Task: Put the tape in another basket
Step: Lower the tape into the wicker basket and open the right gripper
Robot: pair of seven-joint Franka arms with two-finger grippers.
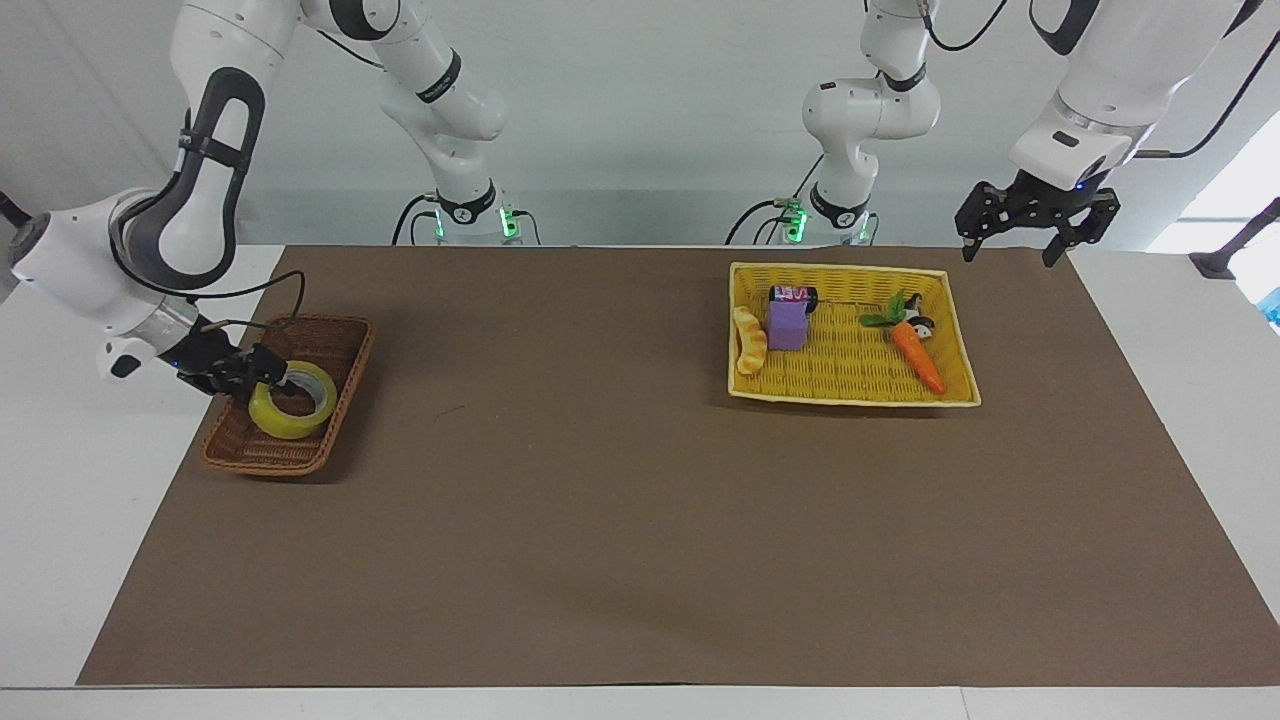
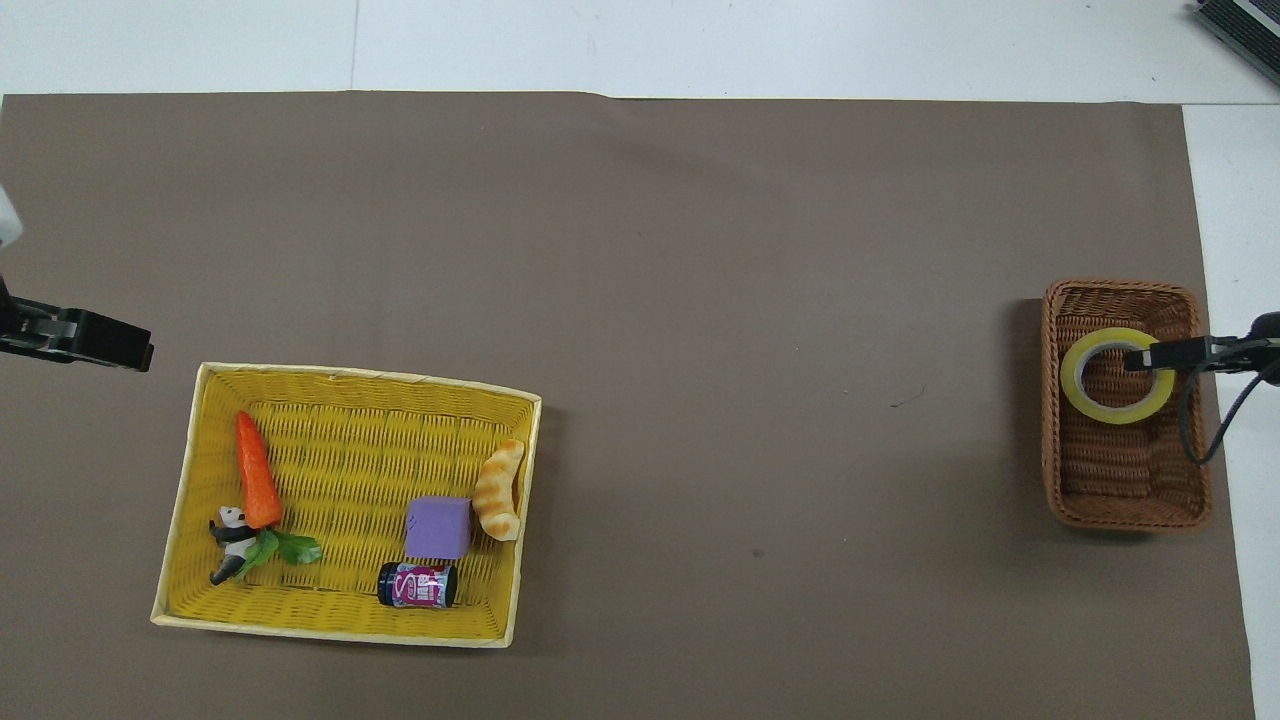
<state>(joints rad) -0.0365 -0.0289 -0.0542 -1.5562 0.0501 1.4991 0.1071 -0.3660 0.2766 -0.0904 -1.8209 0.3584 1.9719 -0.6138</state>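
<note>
The yellow tape roll (image 1: 292,400) lies tilted in the brown wicker basket (image 1: 262,450) at the right arm's end of the table. It also shows in the overhead view (image 2: 1085,398), in the half of the basket (image 2: 1125,490) farther from the robots. My right gripper (image 1: 264,381) is low in the basket and opening around the roll's wall, with one finger (image 2: 1150,356) inside the ring. My left gripper (image 1: 1036,228) is open and empty, raised in the air at the left arm's end of the table, beside the yellow basket's corner. It shows at the overhead view's edge (image 2: 110,346).
The wide yellow basket (image 1: 850,392) sits toward the left arm's end. It holds a carrot (image 1: 918,356), a panda figure (image 1: 921,325), a purple block (image 1: 788,325), a small can (image 1: 793,294) and a bread piece (image 1: 749,340). Brown mat (image 1: 600,480) covers the table.
</note>
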